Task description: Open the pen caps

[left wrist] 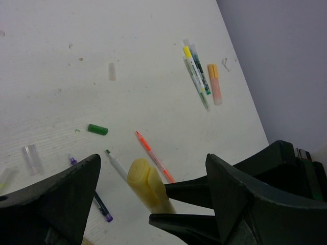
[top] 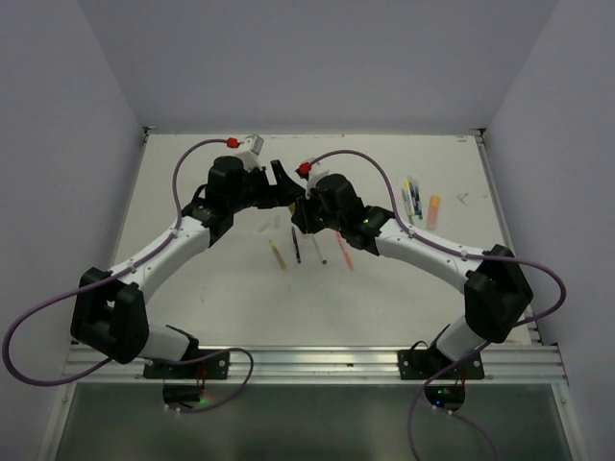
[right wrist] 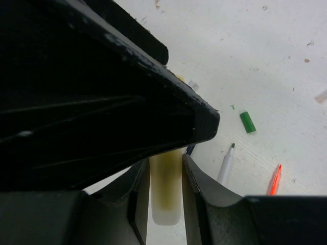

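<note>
My right gripper (right wrist: pixel 166 171) is shut on the barrel of a yellow highlighter (right wrist: pixel 166 196) and holds it above the table. Its yellow cap (left wrist: pixel 144 179) points up between the fingers of my left gripper (left wrist: pixel 153 166), which is wide open around the cap and does not touch it. In the top view the two grippers meet over the middle of the table, left (top: pixel 281 182) and right (top: pixel 300 207). A loose green cap (left wrist: pixel 97 129) lies on the table beside a white pen with a green tip (left wrist: pixel 116 164), an orange-red pen (left wrist: pixel 153 155) and a dark pen (left wrist: pixel 102 204).
More pens (top: pixel 412 199) and an orange highlighter (top: pixel 433 211) lie at the right of the table. Clear caps (left wrist: pixel 31 158) and a pale cap (left wrist: pixel 112 71) lie loose. A yellow pen (top: pixel 278 254) lies below the grippers. Walls close in the table on three sides.
</note>
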`<state>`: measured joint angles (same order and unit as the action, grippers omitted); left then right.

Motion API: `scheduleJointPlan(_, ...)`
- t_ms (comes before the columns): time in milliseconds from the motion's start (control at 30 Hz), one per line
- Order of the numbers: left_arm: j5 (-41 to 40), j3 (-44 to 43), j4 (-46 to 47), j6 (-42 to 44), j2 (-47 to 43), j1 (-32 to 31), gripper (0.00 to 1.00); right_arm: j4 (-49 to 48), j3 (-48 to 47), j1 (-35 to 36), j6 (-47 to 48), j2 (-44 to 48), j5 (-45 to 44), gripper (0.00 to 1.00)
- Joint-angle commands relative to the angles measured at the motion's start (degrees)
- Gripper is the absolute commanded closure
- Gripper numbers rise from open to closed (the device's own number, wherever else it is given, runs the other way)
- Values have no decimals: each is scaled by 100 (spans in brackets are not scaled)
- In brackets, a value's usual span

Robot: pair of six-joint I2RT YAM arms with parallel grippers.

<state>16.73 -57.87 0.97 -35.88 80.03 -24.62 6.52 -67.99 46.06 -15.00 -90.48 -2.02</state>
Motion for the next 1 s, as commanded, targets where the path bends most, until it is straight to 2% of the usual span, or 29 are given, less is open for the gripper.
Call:
scheduleJointPlan(0, -275, -181, 88, -165, 109, -121, 15, -459, -109, 52, 42, 48, -88, 100)
scheduleJointPlan(267, -522, -32, -53, -262, 83, -157, 20, -599, -110, 87, -99, 4, -158, 100)
scheduleJointPlan(367, -461, -6, -1, -323, 83, -157, 26, -617, -66, 96, -152, 30, -176, 100)
scheduleJointPlan(567, -285, 109, 193, -473, 83, -157, 51, -1039, 145, 113, -415, 83, -237, 100)
scheduleJointPlan(667, -284, 135, 210, -499, 74, -157, 69, -1179, 242, 131, -486, 135, -281, 100)
scheduleJointPlan(700, -302, 135, 228, -499, 39, -157, 80, -1206, 259, 131, -495, 144, -273, 100)
scheduleJointPlan(800, -346, 179, 263, -482, -66, -157, 98, -1320, 374, 131, -530, 153, -202, 86)
scheduleJointPlan(833, -355, 179, 289, -464, -101, -157, 100, -1346, 391, 131, -530, 153, -159, 74)
scheduleJointPlan(933, -381, 197, 360, -376, -268, -157, 100, -1434, 514, 122, -591, 171, 140, 57)
scheduleJointPlan(967, -372, 214, 360, -359, -303, -157, 100, -1504, 584, 131, -644, 188, 167, 55)
